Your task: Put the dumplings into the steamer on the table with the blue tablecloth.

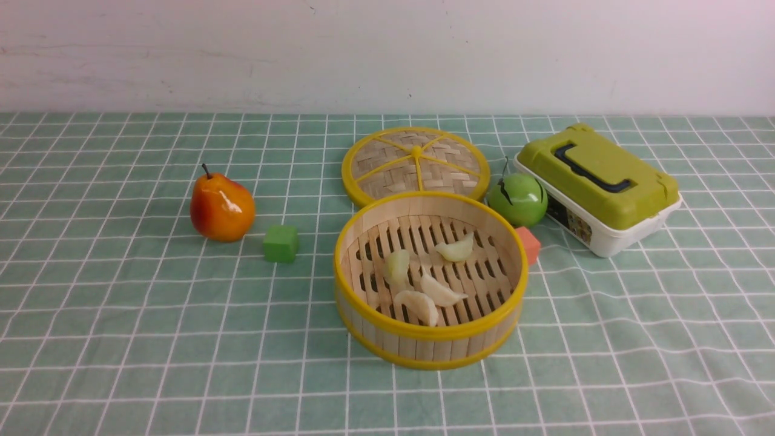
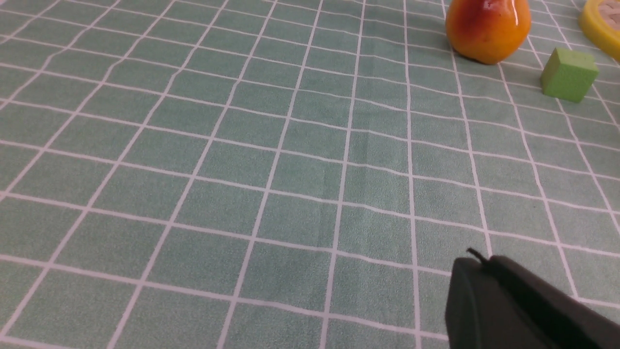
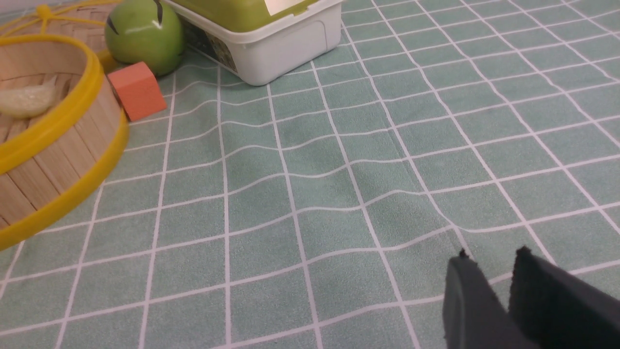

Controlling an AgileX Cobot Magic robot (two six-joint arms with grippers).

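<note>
Nearest, the steamer (image 1: 430, 284) holds all four dumplings (image 1: 428, 280); left claw (image 2: 477, 264) pinched empty, right claw (image 3: 491, 266) narrowly parted, empty: best withdraw clear of the steamer.

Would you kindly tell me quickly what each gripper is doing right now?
Left gripper: closed, holding nothing.
Right gripper: slightly open, holding nothing.

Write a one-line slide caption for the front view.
Four dumplings lie in the open steamer, its lid behind.
</note>
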